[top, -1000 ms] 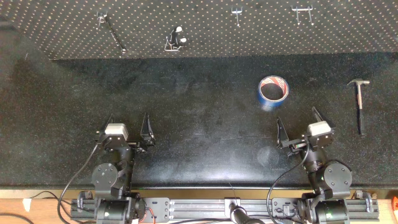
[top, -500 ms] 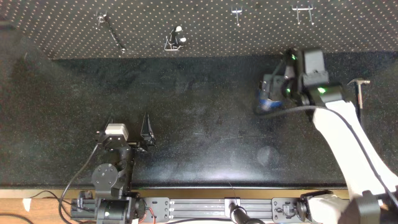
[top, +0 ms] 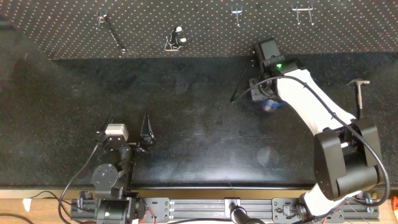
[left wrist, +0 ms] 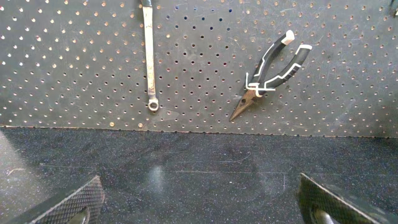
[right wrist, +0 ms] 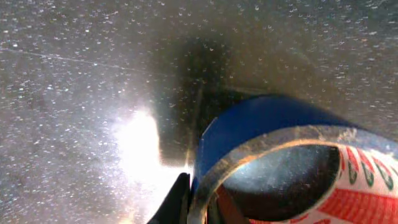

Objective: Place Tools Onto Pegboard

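Note:
A blue tape roll [top: 272,103] lies on the black table right of centre, partly covered by my right arm [top: 298,87], which stretches out over it. In the right wrist view the tape roll [right wrist: 280,134] is very close. My right gripper [right wrist: 200,194] is shut on its wall, one finger [right wrist: 177,205] outside and the other inside the ring. A hammer [top: 359,102] lies at the far right. My left gripper [top: 128,119] rests open and empty near the front left, facing the pegboard [left wrist: 74,74].
On the pegboard [top: 205,31] hang a wrench [top: 114,31] and black-and-white pliers [top: 176,40]; two bare hooks [top: 236,12] [top: 303,12] sit to the right. The left wrist view shows the wrench [left wrist: 149,56] and pliers [left wrist: 273,68] ahead.
My right arm left its rest spot at the front right, reached out to the tape roll, and its gripper closed on the roll's wall. The left arm has not moved.

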You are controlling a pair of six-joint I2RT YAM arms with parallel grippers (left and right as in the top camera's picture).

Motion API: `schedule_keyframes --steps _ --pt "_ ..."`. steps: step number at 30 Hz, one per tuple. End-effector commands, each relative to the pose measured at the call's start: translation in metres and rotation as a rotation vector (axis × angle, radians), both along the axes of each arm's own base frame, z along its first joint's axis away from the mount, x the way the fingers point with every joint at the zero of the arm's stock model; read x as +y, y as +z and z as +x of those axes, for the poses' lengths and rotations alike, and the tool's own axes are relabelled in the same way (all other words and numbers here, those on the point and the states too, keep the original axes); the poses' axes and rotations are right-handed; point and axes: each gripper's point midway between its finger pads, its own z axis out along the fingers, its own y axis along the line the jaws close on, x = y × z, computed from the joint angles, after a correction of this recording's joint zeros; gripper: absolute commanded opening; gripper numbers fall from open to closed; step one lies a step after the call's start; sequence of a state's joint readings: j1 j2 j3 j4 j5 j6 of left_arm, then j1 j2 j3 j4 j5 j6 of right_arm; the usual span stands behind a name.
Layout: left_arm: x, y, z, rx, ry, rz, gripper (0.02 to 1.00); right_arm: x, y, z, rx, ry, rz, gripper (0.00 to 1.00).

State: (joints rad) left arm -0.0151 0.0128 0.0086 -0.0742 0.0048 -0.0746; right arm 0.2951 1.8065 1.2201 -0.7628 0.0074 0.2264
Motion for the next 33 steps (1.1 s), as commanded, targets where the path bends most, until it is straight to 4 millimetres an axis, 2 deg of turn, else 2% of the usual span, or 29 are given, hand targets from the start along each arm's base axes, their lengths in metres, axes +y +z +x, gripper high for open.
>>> schedule_keyframes --steps 1,2,3,4,6,8,11,15,19,23,26,29,30,33 --pt "-0.002 -0.001 0.000 0.000 -0.013 0.012 0.996 0.003 0.032 0.013 -0.115 0.006 -0.016 0.077" --pt "-0.002 -0.001 0.000 0.000 -0.013 0.012 0.996 0.044 0.154 0.029 -0.509 0.030 0.159 0.075" --pt "-0.002 -0.001 0.000 0.000 -0.013 0.012 0.993 0.060 0.198 0.023 -0.639 0.063 0.228 0.075" --pt "-0.002 -0.001 0.000 0.000 -0.013 0.012 0.996 0.068 0.219 0.020 -0.700 0.082 0.263 0.073" --pt "-0.002 -0.001 0.000 0.000 -0.013 0.012 0.993 0.084 0.248 0.019 -0.801 0.111 0.322 0.075" --pt "-0.002 -0.001 0.000 0.000 -0.013 0.012 0.996 0.093 0.267 0.032 -0.907 0.091 0.331 0.075" --pt "-0.002 -0.001 0.000 0.000 -0.013 0.012 0.996 0.100 0.258 0.049 -0.923 0.076 0.320 0.080" --pt "-0.002 -0.001 0.000 0.000 -0.013 0.012 0.996 0.113 0.227 0.072 -0.901 0.093 0.295 0.075" --pt "-0.002 -0.001 0.000 0.000 -0.013 0.012 0.996 0.125 0.209 0.096 -0.945 0.144 0.258 0.075" --pt "-0.002 -0.001 0.000 0.000 -0.013 0.012 0.996 0.124 0.196 0.109 -0.960 0.118 0.221 0.075" --pt "-0.002 -0.001 0.000 0.000 -0.013 0.012 0.996 0.124 0.191 0.110 -0.952 0.118 0.215 0.084" --pt "-0.002 -0.001 0.000 0.000 -0.013 0.012 0.996 0.126 0.191 0.109 -0.952 0.121 0.219 0.224" --pt "-0.002 -0.001 0.000 0.000 -0.013 0.012 0.996 0.128 0.192 0.108 -0.950 0.129 0.224 0.360" --pt "-0.002 -0.001 0.000 0.000 -0.012 0.012 0.993 0.130 0.194 0.098 -0.923 0.154 0.238 0.362"
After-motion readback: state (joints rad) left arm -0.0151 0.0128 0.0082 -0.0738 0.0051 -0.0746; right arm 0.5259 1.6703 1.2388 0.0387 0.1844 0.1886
